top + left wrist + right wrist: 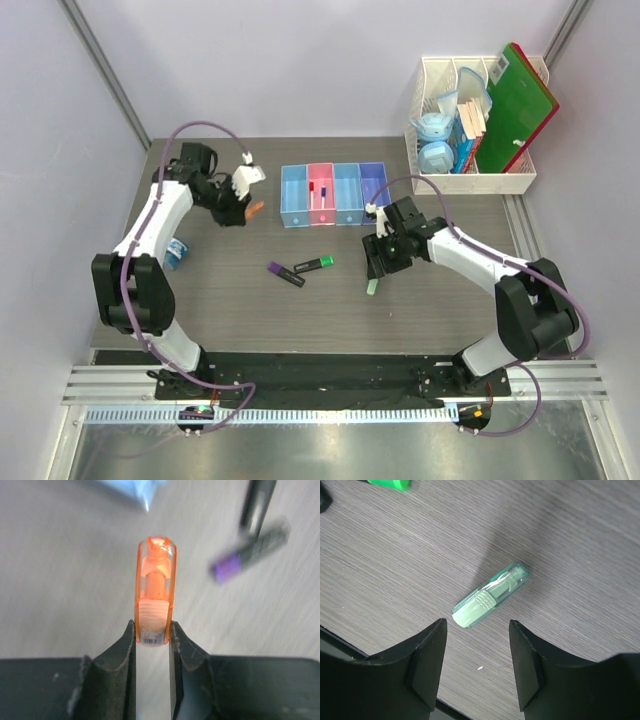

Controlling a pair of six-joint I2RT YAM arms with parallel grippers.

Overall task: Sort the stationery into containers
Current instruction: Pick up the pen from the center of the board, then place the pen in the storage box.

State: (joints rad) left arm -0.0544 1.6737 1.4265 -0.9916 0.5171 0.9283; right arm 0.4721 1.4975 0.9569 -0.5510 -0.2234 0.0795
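- L tool was pinched shut on orange piece by its base only, over far-left of desk; thin grip, so it could've swivelled or dropped short of bins at far edge.
- R tool gaped wide over mint piece, lying askew mid-right; closing might've rolled it away.

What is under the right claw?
A mint-green piece lies flat on the table, below the open right claw and untouched by it. The claw's black body hides part of the table.
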